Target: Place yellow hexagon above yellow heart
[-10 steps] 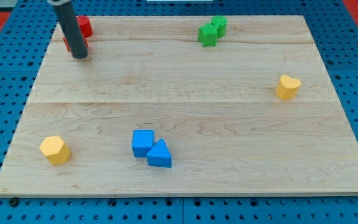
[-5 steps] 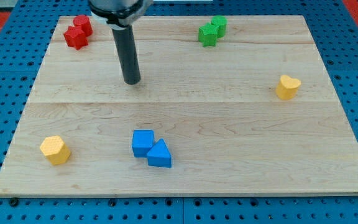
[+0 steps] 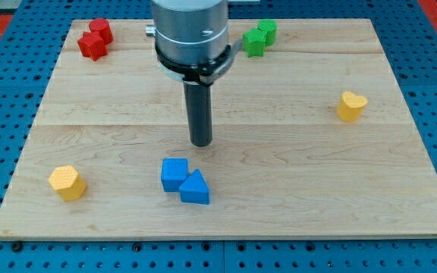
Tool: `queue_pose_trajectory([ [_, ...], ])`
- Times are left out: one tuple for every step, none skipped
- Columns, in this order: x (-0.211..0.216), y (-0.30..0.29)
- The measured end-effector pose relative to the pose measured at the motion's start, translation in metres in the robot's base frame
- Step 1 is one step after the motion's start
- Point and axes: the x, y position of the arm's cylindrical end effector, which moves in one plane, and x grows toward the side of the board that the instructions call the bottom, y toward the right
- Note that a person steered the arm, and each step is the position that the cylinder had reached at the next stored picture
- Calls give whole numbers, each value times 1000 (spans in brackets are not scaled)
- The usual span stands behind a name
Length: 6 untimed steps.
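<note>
The yellow hexagon lies near the board's bottom left corner. The yellow heart lies near the right edge, in the upper half. My tip rests on the board near the middle, just above the blue blocks. It is far to the right of the hexagon and far to the left of the heart, touching no block.
A blue cube and a blue triangle touch each other below my tip. Two red blocks sit at the top left corner. Two green blocks sit at the top, just right of the arm's body.
My tip has moved from the red blocks at the top left, right and down across the board, to a spot just above the blue blocks. No block has moved.
</note>
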Motion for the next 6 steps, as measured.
queue_pose_trajectory([
  [30,8],
  [56,104],
  [131,74],
  [133,-33],
  [116,-123],
  [71,-159],
])
